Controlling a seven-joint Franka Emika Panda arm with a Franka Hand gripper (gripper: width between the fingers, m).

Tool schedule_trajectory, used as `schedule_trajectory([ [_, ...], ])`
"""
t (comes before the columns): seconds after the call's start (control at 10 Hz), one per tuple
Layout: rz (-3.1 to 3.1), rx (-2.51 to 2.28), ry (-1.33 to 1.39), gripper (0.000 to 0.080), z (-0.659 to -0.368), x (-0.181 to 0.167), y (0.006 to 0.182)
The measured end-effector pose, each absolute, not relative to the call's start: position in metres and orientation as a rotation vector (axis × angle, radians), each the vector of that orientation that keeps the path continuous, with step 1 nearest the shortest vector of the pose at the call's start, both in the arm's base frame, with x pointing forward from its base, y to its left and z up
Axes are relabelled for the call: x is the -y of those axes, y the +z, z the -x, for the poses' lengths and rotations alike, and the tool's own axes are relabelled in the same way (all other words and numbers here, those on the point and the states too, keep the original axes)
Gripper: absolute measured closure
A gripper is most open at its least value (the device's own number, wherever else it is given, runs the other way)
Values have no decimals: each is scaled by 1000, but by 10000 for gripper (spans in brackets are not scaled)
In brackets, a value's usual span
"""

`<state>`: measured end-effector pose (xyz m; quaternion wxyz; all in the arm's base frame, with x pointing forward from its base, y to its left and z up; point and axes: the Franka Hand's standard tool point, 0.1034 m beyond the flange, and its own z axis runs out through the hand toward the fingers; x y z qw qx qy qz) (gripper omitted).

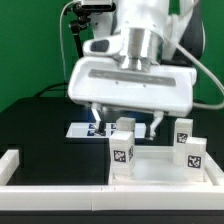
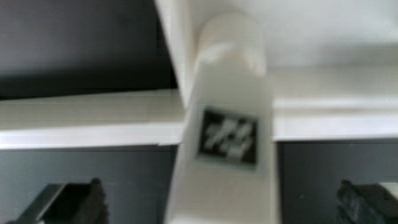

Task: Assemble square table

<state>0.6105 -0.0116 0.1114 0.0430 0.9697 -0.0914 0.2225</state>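
The square table top [image 1: 158, 168] lies flat at the exterior view's lower right, with several short white tagged legs standing upright on it: two on the left [image 1: 122, 151] [image 1: 125, 125] and two on the right [image 1: 184, 130] [image 1: 193, 152]. My gripper [image 1: 127, 121] hangs over the top's left side, open. Its dark fingers [image 2: 68, 205] are spread wide on either side of one leg [image 2: 228, 120], and a gap shows on both sides. In the wrist view the gripper [image 2: 217, 206] looks down along this leg onto the top's rim [image 2: 89, 116].
The marker board [image 1: 80, 129] lies on the black table behind the top, partly under the gripper. Long white border rails run along the left [image 1: 9, 166] and the front [image 1: 90, 196]. The arm's large white wrist body [image 1: 130, 85] hides the middle of the scene.
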Motion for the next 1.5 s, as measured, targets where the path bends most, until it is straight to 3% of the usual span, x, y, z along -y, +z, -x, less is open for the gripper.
schedule_trajectory([
  [0.3, -3097, 379, 438, 150, -625, 10, 121],
  [0.6, -3164, 419, 77, 150, -622, 11, 109],
  [1.0, -3162, 420, 80, 150, -623, 12, 109],
  [1.3, -3208, 528, -1, 150, -620, 13, 89],
  [1.5, -3198, 543, 1, 163, -620, 14, 89],
])
